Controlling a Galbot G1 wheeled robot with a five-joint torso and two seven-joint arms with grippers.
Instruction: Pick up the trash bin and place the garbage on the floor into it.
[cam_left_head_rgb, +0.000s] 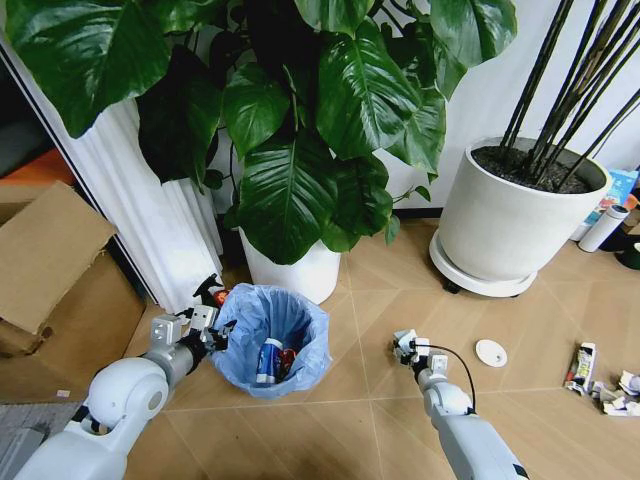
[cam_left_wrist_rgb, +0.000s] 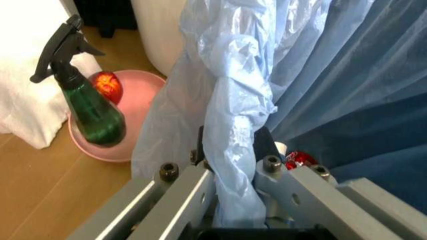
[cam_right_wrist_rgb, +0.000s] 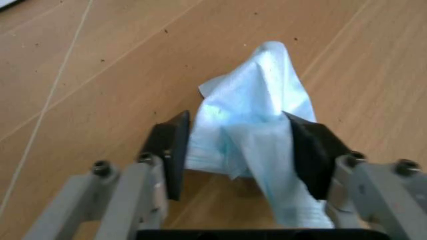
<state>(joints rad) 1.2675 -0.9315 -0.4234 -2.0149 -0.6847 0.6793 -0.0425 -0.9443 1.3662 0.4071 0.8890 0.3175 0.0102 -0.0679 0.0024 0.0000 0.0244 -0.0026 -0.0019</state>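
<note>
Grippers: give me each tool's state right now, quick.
Left tool: closed on the rim of the trash bin, pinching its blue bag.
Right tool: closing on a pale tissue, just above the floor.

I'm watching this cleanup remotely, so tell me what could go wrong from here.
1. The right gripper is closing on only loose folds of the pale tissue; it might slip out before reaching the trash bin.
2. The left gripper grips mostly the bin's thin blue bag, which could tear or pull off.
</note>
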